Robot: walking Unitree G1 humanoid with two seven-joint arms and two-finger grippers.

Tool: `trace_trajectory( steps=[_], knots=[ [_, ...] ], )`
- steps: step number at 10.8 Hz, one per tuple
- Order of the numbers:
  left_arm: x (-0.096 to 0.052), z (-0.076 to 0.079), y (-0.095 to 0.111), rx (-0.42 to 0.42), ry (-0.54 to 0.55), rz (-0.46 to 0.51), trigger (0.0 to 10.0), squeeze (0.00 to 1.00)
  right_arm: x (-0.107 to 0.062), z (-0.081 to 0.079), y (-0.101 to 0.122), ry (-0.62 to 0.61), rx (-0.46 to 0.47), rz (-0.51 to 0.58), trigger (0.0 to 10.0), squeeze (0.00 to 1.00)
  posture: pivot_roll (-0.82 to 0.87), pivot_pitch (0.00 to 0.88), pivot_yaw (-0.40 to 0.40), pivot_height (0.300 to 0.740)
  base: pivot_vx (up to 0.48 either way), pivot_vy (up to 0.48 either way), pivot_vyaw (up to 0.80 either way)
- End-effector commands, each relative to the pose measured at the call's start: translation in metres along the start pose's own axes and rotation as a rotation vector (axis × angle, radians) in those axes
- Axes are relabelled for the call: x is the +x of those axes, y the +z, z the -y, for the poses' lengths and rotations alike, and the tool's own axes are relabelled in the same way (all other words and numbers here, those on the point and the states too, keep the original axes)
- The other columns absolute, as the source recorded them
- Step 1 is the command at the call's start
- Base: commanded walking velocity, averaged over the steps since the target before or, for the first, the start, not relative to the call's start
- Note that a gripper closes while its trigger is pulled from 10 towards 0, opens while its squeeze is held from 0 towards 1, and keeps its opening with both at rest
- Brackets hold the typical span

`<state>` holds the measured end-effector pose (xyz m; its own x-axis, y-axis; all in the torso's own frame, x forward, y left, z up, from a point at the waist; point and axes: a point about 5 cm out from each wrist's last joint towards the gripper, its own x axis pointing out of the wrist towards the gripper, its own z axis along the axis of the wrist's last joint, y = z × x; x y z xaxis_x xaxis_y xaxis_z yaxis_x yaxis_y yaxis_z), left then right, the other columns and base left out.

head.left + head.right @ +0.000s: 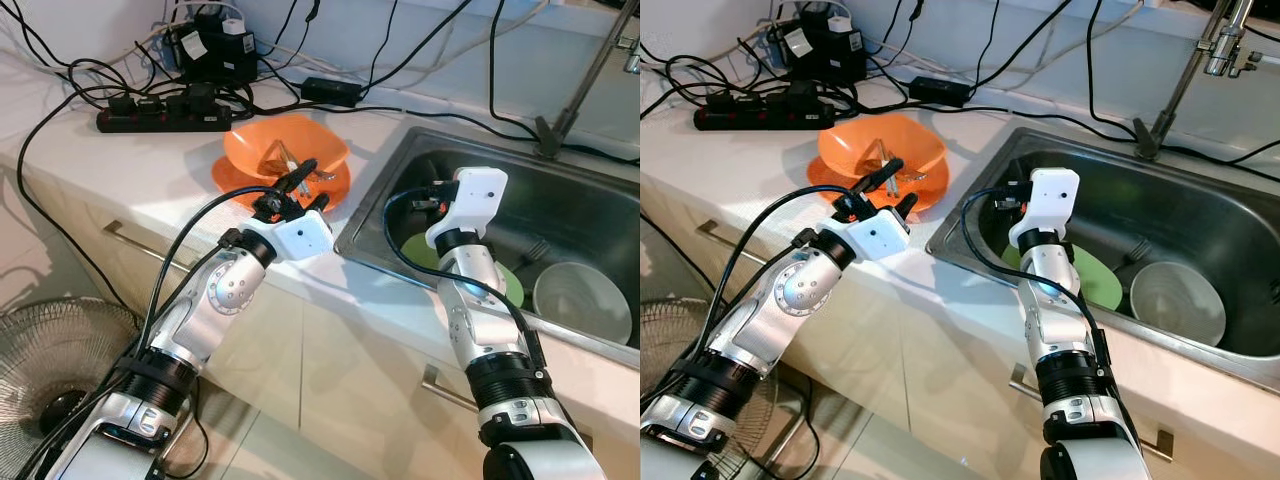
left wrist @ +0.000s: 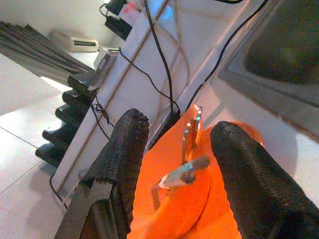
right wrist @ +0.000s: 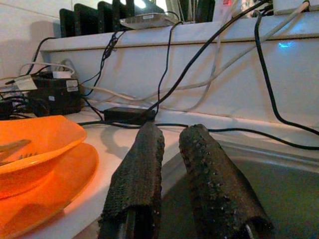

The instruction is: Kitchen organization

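Note:
An orange bowl (image 1: 285, 145) sits on an orange plate (image 1: 232, 178) on the white counter, left of the sink. Metal cutlery (image 2: 183, 175) lies inside the bowl. My left gripper (image 1: 310, 187) hovers at the bowl's near right rim, open, with nothing between its fingers (image 2: 124, 149). My right gripper (image 3: 172, 130) is over the left end of the steel sink (image 1: 372, 245), shut and empty, its white wrist housing (image 1: 472, 197) covering it in the eye views. In the sink lie a green plate (image 1: 418, 250), a white bowl (image 1: 582, 300) and a fork (image 1: 535, 250).
A black power strip (image 1: 165, 118), adapters and many cables crowd the back of the counter. The faucet (image 1: 585, 80) rises behind the sink. A floor fan (image 1: 55, 365) stands low at the left, by the cabinet drawers and their handle (image 1: 140, 245).

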<state>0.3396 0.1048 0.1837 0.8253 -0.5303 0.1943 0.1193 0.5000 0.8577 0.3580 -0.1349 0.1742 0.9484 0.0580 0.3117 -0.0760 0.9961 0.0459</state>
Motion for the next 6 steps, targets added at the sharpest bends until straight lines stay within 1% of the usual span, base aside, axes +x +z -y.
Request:
trace_trajectory(
  steps=[1, 3, 5, 6],
  knots=[
    [0.001, -0.004, 0.002, 0.019, 0.003, 0.009, 10.0, 0.00, 0.002, 0.003, 0.006, -0.012, 0.009, 0.025, 10.0, 0.00, 0.23, 0.004, -0.026, 0.740, 0.000, 0.000, 0.00],
    [-0.008, -0.004, -0.006, 0.031, 0.010, -0.027, 10.0, 0.00, 0.002, 0.001, 0.005, -0.009, 0.013, 0.021, 10.0, 0.00, 0.24, 0.009, -0.029, 0.740, 0.000, 0.000, 0.00],
    [-0.008, -0.002, -0.010, 0.030, 0.016, -0.058, 10.0, 0.00, 0.002, 0.000, 0.004, -0.005, 0.015, 0.017, 10.0, 0.00, 0.24, 0.010, -0.032, 0.740, 0.000, 0.000, 0.00],
    [-0.006, -0.002, -0.009, 0.024, 0.020, -0.058, 5.8, 0.00, 0.003, 0.000, 0.004, -0.004, 0.014, 0.016, 10.0, 0.00, 0.23, 0.010, -0.032, 0.740, 0.000, 0.000, 0.00]
  ],
)
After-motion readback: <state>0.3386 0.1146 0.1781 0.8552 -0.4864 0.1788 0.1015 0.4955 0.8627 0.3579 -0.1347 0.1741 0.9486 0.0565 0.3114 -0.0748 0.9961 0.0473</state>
